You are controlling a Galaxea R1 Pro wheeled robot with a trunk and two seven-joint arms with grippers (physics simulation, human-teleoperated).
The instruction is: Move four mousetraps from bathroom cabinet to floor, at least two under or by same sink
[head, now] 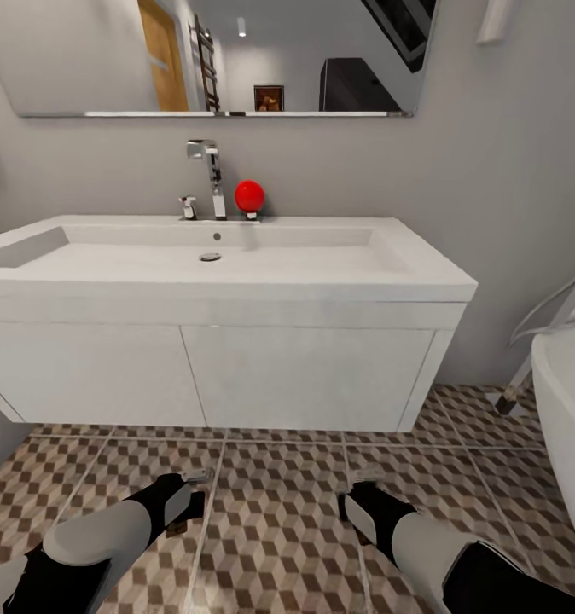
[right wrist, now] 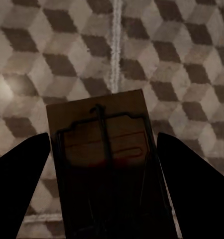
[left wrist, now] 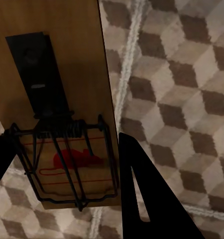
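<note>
Mousetraps sit between the fingers of both grippers, over the tiled floor (head: 279, 520) in front of the white sink (head: 211, 341). Left gripper (left wrist: 62, 164) clenches one trap (left wrist: 67, 124), a wooden board with black wire spring; right gripper (right wrist: 104, 164) grasps another trap (right wrist: 104, 144). Grey walls close the left side and the back; a white tub (head: 569, 426) edges the right. Bare tiles lie open between the arms and under the sink.
</note>
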